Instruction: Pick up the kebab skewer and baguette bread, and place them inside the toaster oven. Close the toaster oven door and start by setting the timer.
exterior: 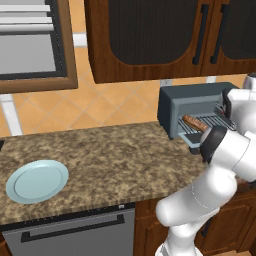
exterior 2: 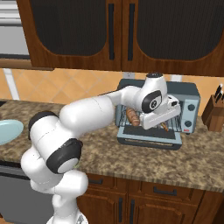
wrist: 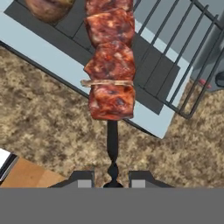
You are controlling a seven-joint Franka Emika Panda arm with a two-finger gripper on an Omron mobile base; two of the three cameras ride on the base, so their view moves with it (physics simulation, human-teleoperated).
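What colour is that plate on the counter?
Pale blue; the plate shows best in the left base view.

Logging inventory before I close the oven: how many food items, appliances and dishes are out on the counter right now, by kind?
Food: 2, baguette bread and kebab skewer held by the gripper
Appliances: 1, toaster oven
Dishes: 1, plate
Knife blocks: 1
Total: 5

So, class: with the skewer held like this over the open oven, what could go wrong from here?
1. The fingers pinch only the thin stick end of the kebab skewer, so the heavy meat end may droop or swing.
2. The baguette bread already lies on the wire rack; the skewer could knock it on release.
3. The toaster oven door hangs open below the arm and might be bumped.
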